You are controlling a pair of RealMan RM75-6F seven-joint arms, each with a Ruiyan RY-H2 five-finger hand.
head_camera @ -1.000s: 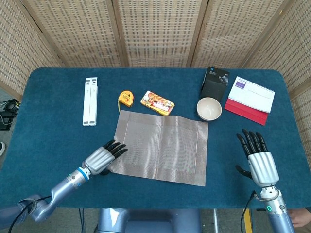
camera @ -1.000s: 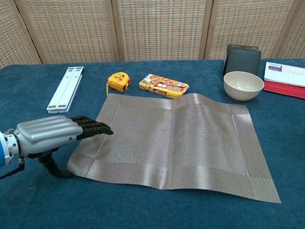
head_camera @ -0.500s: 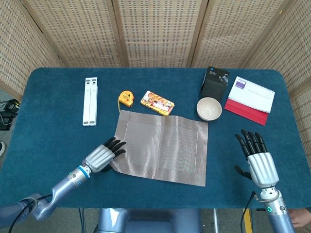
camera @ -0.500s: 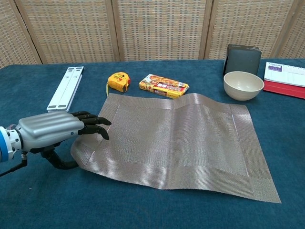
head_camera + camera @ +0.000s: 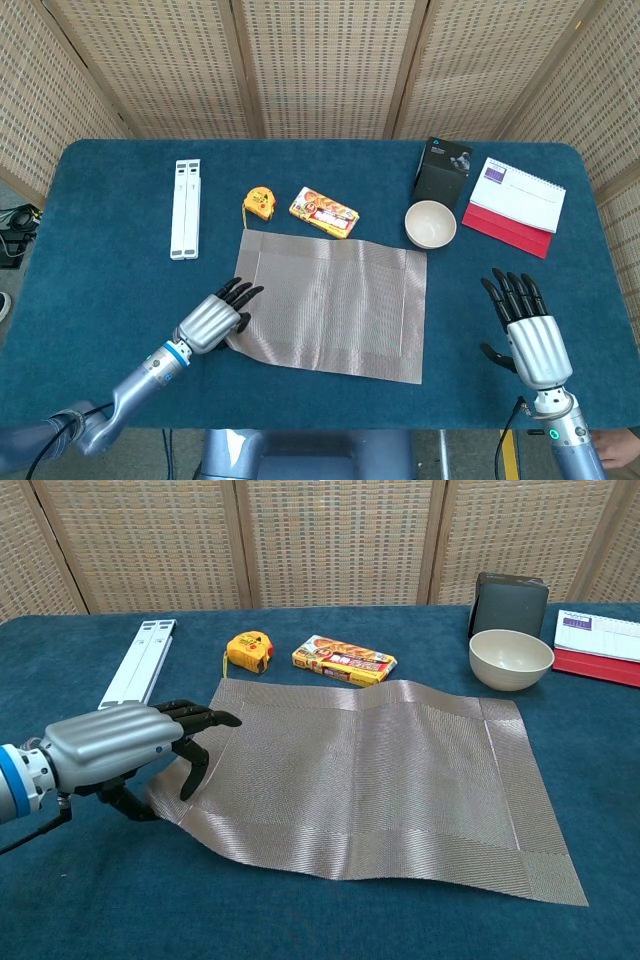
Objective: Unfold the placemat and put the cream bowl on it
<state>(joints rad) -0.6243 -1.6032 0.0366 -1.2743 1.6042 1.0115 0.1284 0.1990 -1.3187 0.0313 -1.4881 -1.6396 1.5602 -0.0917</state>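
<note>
On the dark blue cloth-covered surface (image 5: 100, 250), the grey woven rectangular placemat (image 5: 330, 305) lies spread open and nearly flat, with a slight ripple along its near edge and its near-left corner lifted a little, so the unfolding looks all but finished. The round cream ceramic bowl (image 5: 431, 223) stands off the mat, just beyond its far-right corner and beside a black box (image 5: 442, 170), so moving it onto the mat remains to be done. At the mat's near-left corner the left hand (image 5: 214, 319) reaches in low from the near-left, palm down, silver back uppermost; in the chest view its dark fingers (image 5: 205, 718) spread over the mat's left border while the thumb hooks under the raised corner, so it appears to pinch that corner loosely, though the contact itself is partly hidden. Near the right edge of the surface the right hand (image 5: 524, 328) hovers, well apart from the mat, fingers straight, slightly fanned and pointing away from the robot, holding nothing; it is the hand closer to the bowl.
</note>
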